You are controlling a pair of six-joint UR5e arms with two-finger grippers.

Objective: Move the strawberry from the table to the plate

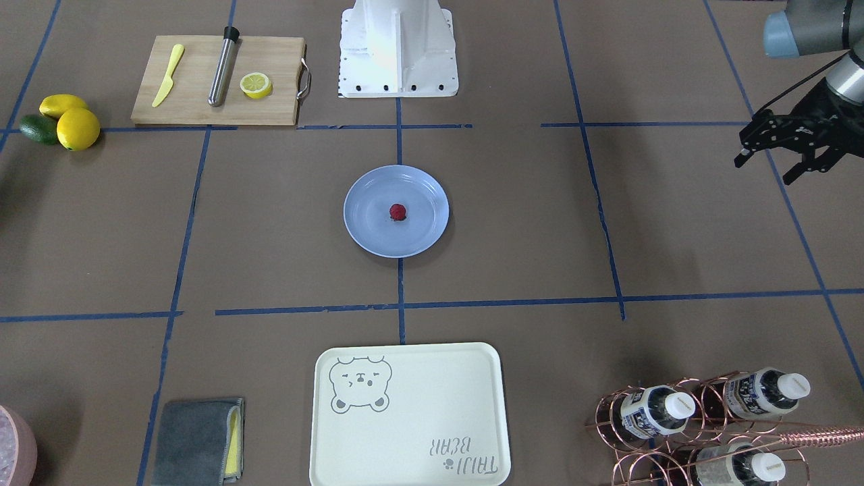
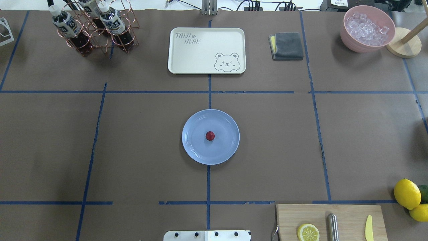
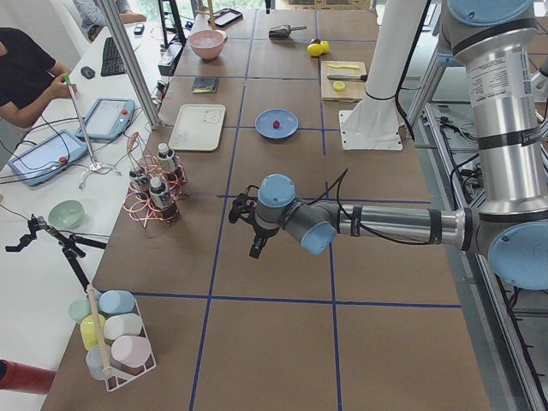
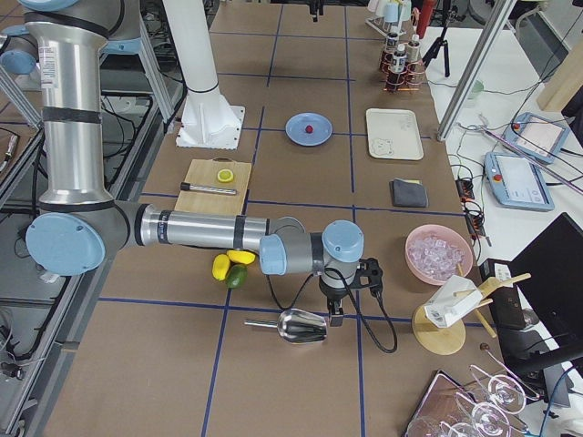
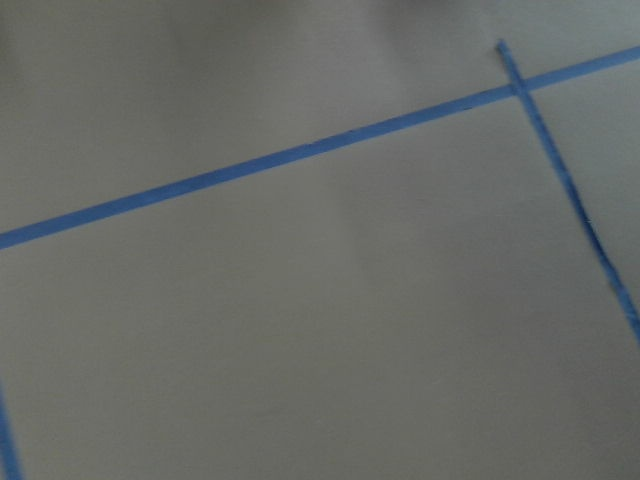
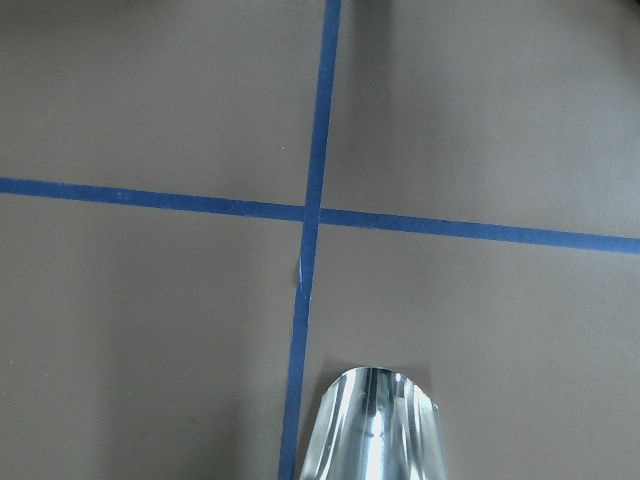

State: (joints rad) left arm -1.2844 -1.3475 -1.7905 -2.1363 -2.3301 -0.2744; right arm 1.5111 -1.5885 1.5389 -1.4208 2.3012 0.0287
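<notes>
The strawberry lies near the middle of the light-blue plate, which sits at the centre of the brown table. My left gripper hovers far off to the plate's side, open, with nothing between its fingers. In the exterior left view the left gripper hangs above bare table. My right gripper shows only in the exterior right view, beyond the lemons, and it is open. Neither wrist view shows fingers.
A cutting board holds a knife, a steel tube and a lemon half. Lemons lie beside it. A bear-print tray, a grey cloth and a bottle rack line the far side. A metal scoop lies under the right gripper.
</notes>
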